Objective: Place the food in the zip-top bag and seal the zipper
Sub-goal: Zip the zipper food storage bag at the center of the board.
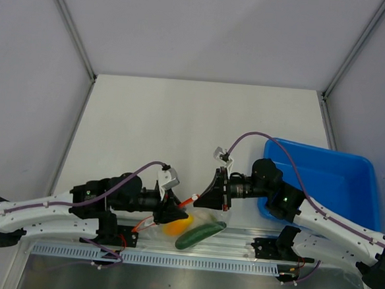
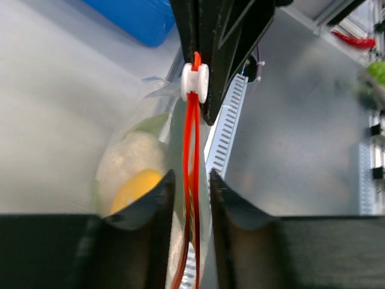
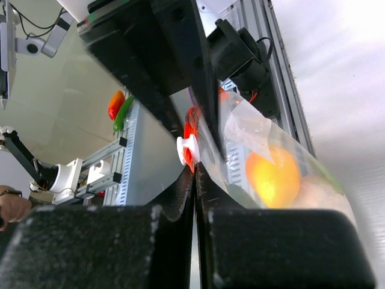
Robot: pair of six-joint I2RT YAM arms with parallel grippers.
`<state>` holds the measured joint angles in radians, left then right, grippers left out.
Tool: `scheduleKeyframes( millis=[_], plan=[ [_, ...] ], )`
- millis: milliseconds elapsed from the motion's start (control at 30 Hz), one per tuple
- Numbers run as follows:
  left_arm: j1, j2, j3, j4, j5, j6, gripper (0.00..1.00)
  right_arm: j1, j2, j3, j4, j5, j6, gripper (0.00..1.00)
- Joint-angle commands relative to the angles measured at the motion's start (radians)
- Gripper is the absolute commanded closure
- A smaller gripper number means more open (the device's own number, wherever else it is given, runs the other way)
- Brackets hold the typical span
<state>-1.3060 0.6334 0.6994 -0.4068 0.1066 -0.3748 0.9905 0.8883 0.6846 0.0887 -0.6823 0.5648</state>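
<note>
The zip-top bag (image 1: 208, 218) hangs between my two grippers at the table's near edge. In it are the yellow-orange fruit (image 1: 173, 226), the dark green cucumber (image 1: 199, 235) and the pale leafy lump (image 2: 133, 155). The zipper (image 2: 192, 138) runs between my left gripper's (image 2: 191, 174) close-set jaws, which are loose around that end of the strip. A white slider (image 2: 195, 82) sits on the strip at my right gripper's tips. My right gripper (image 3: 194, 168) is shut tight on the strip just behind the slider (image 3: 184, 150). The fruit (image 3: 274, 174) shows through the plastic.
A blue tray (image 1: 322, 173) stands at the right, behind the right arm. A slotted aluminium rail (image 1: 171, 259) runs along the near edge under the bag. The two grippers (image 1: 170, 212) (image 1: 206, 197) are only a few centimetres apart.
</note>
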Motion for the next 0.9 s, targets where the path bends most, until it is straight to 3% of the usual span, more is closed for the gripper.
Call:
scheduleKeyframes(
  millis=[0,67,167,533,867],
  plan=[
    [-0.004,-0.026,0.034,0.016,-0.037,-0.024,0.64,0.005,-0.009,-0.007,0.060,-0.007,0.004,1.00],
    [-0.003,-0.046,0.041,0.020,-0.071,-0.038,0.48,0.005,-0.009,-0.011,0.056,-0.013,0.004,1.00],
    [-0.003,-0.058,0.069,0.033,-0.102,-0.045,0.42,0.008,-0.011,-0.016,0.045,-0.008,0.001,1.00],
    [-0.003,0.066,0.199,0.036,-0.024,-0.039,0.46,0.037,-0.031,-0.022,0.037,0.000,-0.008,1.00],
    [-0.003,0.101,0.196,0.034,0.007,-0.035,0.46,0.043,-0.054,-0.025,0.023,0.007,-0.014,1.00]
  ],
)
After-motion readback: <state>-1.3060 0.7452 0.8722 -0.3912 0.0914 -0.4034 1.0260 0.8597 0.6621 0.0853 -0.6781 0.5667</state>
